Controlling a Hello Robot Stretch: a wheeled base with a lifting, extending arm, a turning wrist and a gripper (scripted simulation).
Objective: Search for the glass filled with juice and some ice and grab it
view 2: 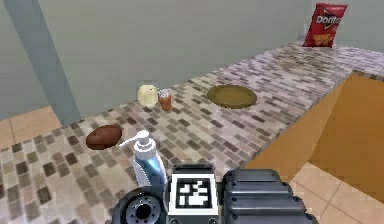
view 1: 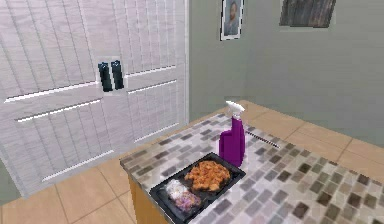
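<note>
On the speckled mosaic-tile counter I see a small glass of reddish-brown drink; a pale yellow rounded lump sits just beside it at nine o'clock, a flat brown round plate at three, a dark brown oval loaf at eight, a clear pump bottle at six, a red crisp bag far at two.

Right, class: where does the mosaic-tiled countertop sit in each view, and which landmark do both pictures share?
Forward view: the countertop fills the lower right, under a purple spray bottle and a dark tray.
Arm side view: the countertop runs diagonally from lower left to upper right, carrying a small brownish glass and a red snack bag.
Shared landmark: the tan tiled floor beside the counter.
</note>
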